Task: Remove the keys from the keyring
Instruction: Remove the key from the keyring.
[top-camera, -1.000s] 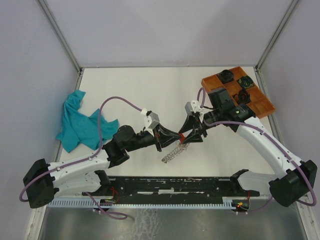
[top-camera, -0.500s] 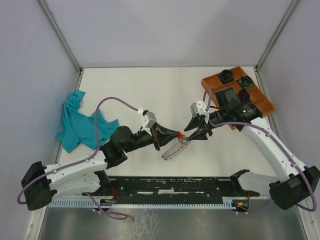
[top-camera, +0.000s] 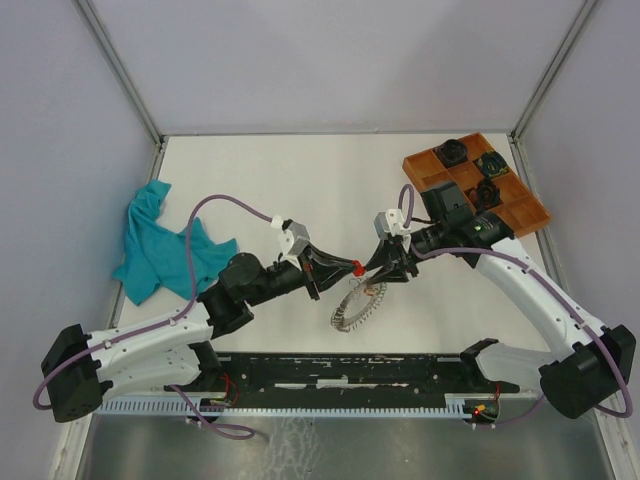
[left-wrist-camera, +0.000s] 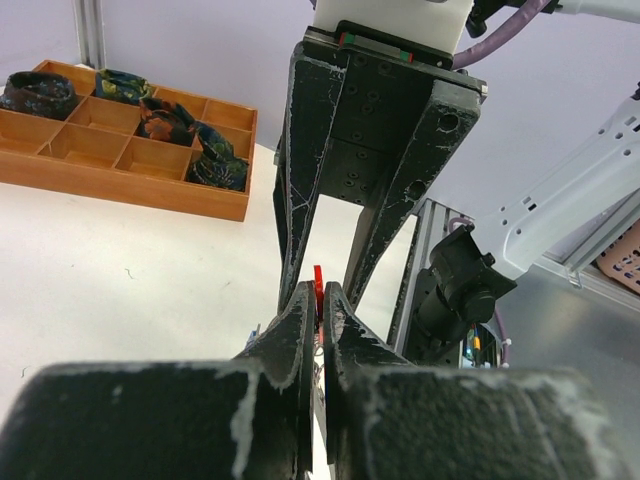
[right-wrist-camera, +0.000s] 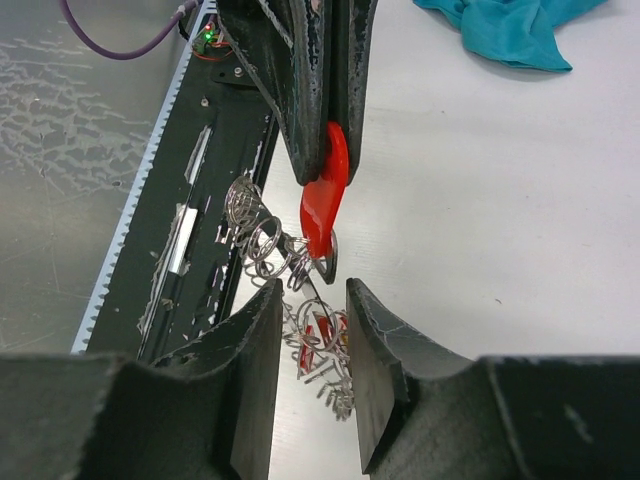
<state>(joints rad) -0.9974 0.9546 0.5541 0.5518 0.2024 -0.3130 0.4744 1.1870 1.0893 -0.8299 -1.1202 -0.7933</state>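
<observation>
Enclosed left, far and right by plain pale lilac walls (top-camera: 330, 60), joined at the far corners by slim metal posts (top-camera: 115, 65). Evenly, softly lit. Floored by a white desk (top-camera: 330, 170), edged near by a black rail (top-camera: 340, 375), then dull sheet metal (top-camera: 330, 445).

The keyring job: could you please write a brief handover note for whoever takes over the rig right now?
Left gripper: shut on the red tag of one key; the keyring hangs from it.
Right gripper: open, jaws either side of the ring's wire just below that tag, gripping nothing.
Keys: all on the keyring; none seen loose.
Done: no key removed.
Left: work every key off the ring.
</observation>
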